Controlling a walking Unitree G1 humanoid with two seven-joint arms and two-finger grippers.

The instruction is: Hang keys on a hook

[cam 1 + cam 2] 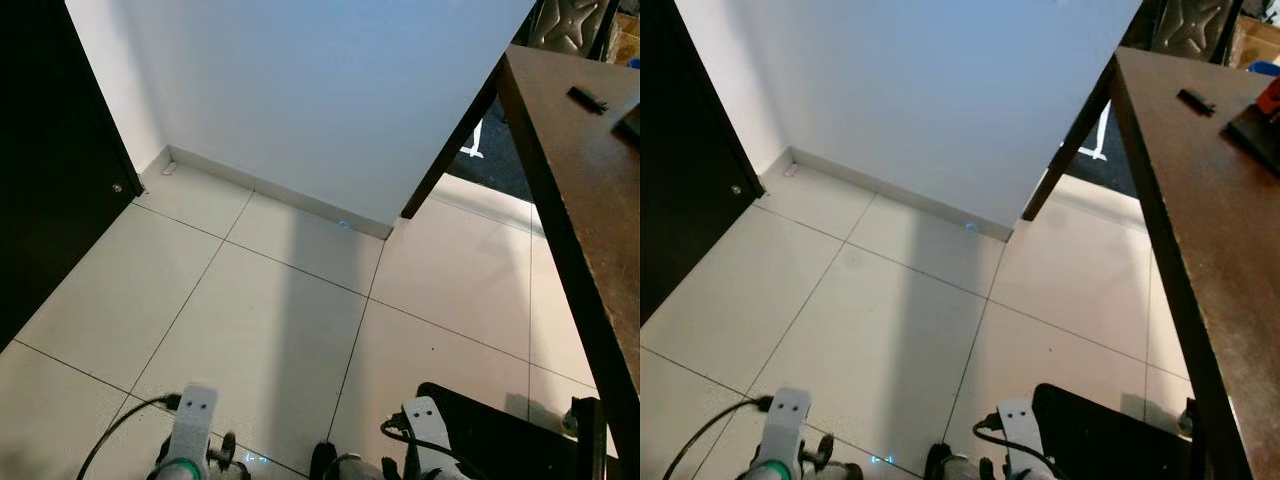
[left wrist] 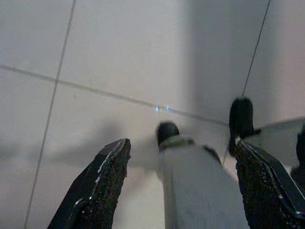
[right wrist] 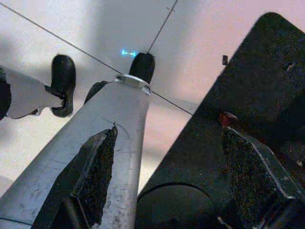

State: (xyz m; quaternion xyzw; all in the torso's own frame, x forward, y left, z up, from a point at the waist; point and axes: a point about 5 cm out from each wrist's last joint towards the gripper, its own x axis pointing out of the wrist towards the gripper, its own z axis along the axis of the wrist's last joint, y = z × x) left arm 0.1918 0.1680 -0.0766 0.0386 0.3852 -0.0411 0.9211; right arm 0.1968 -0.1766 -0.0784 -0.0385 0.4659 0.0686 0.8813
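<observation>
Pale tile floor (image 1: 260, 320) by white wall (image 1: 320, 90) | left gripper (image 2: 178, 186) spread, nothing between | right gripper (image 3: 167, 176) spread, nothing between | keys, hook: neither made out; progress cannot be judged

A small dark thing (image 1: 587, 98), too small to tell whether it is the keys, lies flat on the brown table (image 1: 580, 200), near its far end

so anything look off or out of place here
Nothing looks spilled, broken or askew. The tiled floor is clean apart from a small pale scrap in the corner by the dark door. A small black item lies on the wooden table.
</observation>
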